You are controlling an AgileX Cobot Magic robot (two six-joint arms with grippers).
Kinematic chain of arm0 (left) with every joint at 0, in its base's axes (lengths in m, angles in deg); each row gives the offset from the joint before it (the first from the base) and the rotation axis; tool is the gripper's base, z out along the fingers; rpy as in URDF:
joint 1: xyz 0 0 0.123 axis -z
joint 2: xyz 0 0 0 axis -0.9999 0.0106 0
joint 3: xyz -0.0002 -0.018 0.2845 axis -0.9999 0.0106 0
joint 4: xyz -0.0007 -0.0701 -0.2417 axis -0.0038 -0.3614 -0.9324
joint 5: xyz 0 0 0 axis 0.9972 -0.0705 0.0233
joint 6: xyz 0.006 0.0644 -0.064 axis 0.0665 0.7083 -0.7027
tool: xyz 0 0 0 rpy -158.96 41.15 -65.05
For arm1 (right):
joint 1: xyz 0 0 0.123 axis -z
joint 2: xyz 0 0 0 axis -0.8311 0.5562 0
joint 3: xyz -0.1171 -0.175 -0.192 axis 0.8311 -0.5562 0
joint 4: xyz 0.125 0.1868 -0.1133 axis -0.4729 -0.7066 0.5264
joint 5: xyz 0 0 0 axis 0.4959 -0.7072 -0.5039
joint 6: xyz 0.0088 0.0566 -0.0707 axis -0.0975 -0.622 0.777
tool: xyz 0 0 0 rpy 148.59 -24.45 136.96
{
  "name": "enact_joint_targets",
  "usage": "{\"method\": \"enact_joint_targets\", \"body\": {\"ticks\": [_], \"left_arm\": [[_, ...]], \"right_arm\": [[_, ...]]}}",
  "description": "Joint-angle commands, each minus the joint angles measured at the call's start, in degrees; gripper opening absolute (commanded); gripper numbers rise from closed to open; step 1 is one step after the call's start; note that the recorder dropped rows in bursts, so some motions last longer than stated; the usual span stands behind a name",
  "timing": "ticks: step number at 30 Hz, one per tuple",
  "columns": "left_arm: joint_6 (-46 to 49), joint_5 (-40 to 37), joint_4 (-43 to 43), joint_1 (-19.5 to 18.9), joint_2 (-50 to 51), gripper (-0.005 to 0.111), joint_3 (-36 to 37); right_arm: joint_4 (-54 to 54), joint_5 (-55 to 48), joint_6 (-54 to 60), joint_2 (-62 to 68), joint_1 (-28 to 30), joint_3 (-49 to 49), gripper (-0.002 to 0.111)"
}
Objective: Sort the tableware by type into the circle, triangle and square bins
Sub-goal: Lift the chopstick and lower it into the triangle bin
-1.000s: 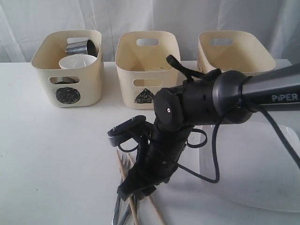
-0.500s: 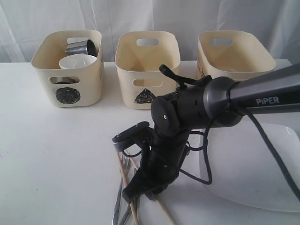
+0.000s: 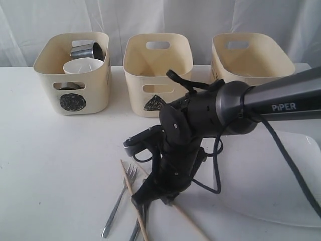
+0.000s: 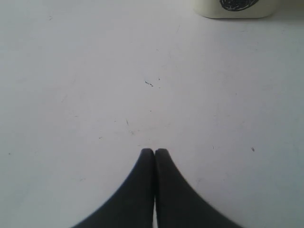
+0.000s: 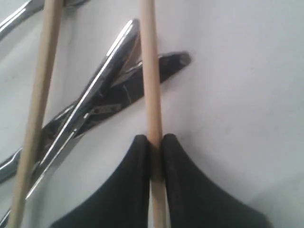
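My right gripper is shut on a wooden chopstick; in the exterior view the gripper is low over the cutlery and the chopstick runs out toward the front right. The second chopstick, a steel fork and crossed knives lie beside it. The circle bin holds a steel mug and a white bowl. The triangle bin stands mid-back. The white plate lies at the right. My left gripper is shut and empty over bare table.
A third cream bin stands at the back right, its mark hidden. The right arm's dark body and cable span the middle of the table. The circle bin's base shows far ahead of my left gripper. A white curtain hangs behind.
The right gripper has gone down a little and closed on the chopstick. The fork's handle now points more to the left and shows in full. The left gripper is unchanged.
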Motion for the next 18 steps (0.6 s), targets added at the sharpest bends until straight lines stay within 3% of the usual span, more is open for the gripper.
{"method": "enact_joint_targets", "body": {"ticks": [1,11,18], "left_arm": [[0.0,-1.5,-0.6,-0.3,-0.2,0.0,0.2],[0.0,-1.5,-0.6,-0.3,-0.2,0.0,0.2],[0.0,-1.5,-0.6,-0.3,-0.2,0.0,0.2]], "right_arm": [[2.4,0.2,-1.3,-2.7,0.2,3.2,0.0],[10.4,-1.7,-3.2,-10.5,0.4,11.4,0.0],[32.1,2.8,-18.1,-13.8,2.8,18.1,0.0]]}}
